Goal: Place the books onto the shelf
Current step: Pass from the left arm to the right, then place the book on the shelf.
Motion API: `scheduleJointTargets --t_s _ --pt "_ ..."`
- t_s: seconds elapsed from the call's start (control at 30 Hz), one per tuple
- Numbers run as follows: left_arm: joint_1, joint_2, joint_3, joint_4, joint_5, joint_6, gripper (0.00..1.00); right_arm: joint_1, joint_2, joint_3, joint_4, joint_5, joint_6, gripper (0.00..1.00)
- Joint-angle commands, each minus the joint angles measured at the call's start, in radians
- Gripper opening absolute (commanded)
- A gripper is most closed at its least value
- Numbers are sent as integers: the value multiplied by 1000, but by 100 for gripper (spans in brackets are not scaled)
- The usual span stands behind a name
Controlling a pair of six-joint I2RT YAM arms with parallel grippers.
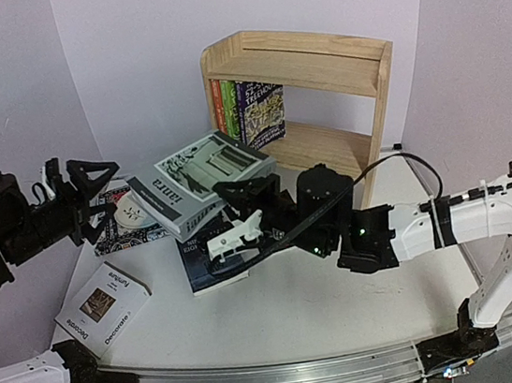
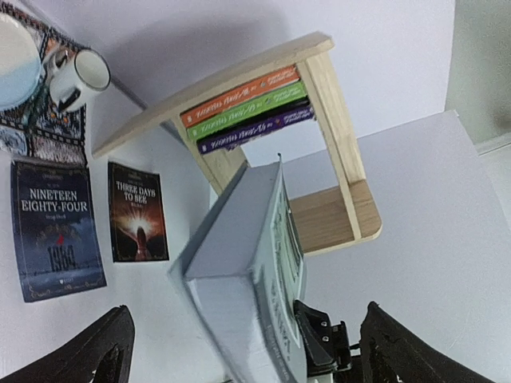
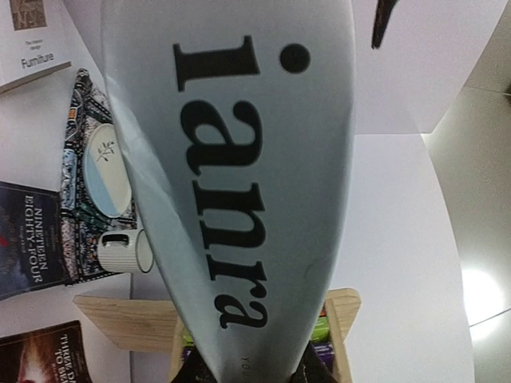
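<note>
your right end effector (image 1: 242, 193) clamps grey "ianra" book (image 1: 202, 175) aloft; left end effector (image 1: 95, 189) gaping, empty. step: shelving. next: stand it in light pine shelf (image 1: 314, 61) beside colourful paperbacks (image 1: 250, 107).

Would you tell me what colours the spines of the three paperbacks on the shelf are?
The paperbacks are orange, green and purple; left wrist view.

L arm (image 1: 15, 223) white and black; R arm (image 1: 467, 216) white, black cable (image 1: 410, 161).
</note>
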Motion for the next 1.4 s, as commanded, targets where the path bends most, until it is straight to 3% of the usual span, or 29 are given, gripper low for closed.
scheduleJointTargets --t_s 0.0,0.2,0.5,0.93,1.37 --pt "2 -59 74 -112 -149 106 100 1 -46 171 -11 37 -87 11" --pt "2 -58 93 -124 -152 143 100 1 4 333 -31 60 -164 10" --pt "2 -104 202 -203 -281 205 100 -34 49 510 -105 135 -212 11" --pt "2 -36 199 -201 -230 206 100 -137 216 806 -188 345 -331 9" --pt "2 -27 186 -201 -212 205 100 -189 166 785 -236 585 -318 10"
